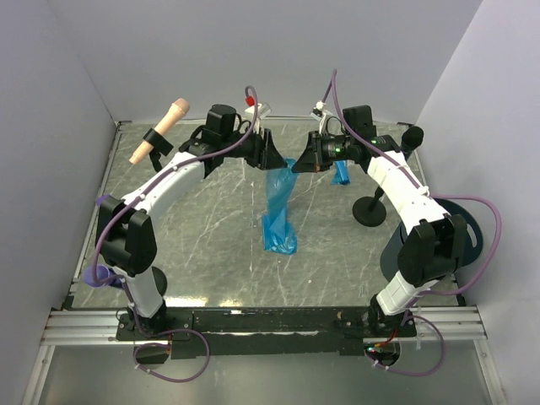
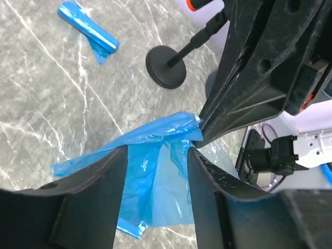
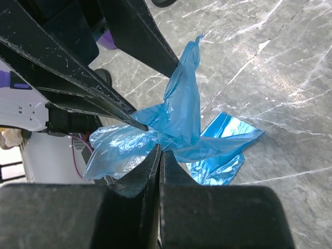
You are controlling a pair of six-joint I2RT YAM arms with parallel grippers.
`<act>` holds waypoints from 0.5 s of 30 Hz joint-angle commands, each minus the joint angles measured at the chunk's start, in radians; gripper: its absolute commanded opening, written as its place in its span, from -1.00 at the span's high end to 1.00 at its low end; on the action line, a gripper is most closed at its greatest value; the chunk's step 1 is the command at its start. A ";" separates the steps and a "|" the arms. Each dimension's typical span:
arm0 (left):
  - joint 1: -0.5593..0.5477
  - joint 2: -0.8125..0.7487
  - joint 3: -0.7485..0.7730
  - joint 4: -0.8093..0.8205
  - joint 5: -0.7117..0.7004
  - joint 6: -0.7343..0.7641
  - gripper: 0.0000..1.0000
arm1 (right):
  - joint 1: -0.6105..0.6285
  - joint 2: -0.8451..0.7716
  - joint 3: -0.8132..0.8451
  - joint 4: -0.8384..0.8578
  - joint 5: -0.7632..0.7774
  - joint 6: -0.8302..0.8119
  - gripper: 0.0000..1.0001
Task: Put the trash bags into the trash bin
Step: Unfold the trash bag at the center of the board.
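Note:
A long blue trash bag [image 1: 278, 211] hangs down to the table between my two grippers. My right gripper [image 3: 161, 148] is shut on its bunched top edge; the bag [image 3: 181, 116] fans out just past the fingertips. My left gripper [image 2: 156, 155] is open, its fingers on either side of the hanging bag [image 2: 155, 171] without pinching it. In the top view the left gripper [image 1: 272, 158] and right gripper [image 1: 299, 163] face each other closely. A small blue roll [image 1: 341, 173] lies on the table behind them and also shows in the left wrist view [image 2: 88, 32]. The dark trash bin [image 1: 474, 232] stands at the right edge, mostly hidden by the right arm.
A black round stand base [image 1: 369, 211] sits right of centre and also shows in the left wrist view [image 2: 166, 67]. A tan microphone [image 1: 160, 131] is clipped at the back left. Walls close in the marble table [image 1: 202, 245] on three sides.

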 commanded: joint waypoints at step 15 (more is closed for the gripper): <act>-0.019 0.071 0.061 0.031 0.257 -0.056 0.34 | 0.000 -0.070 0.025 0.007 0.017 -0.021 1.00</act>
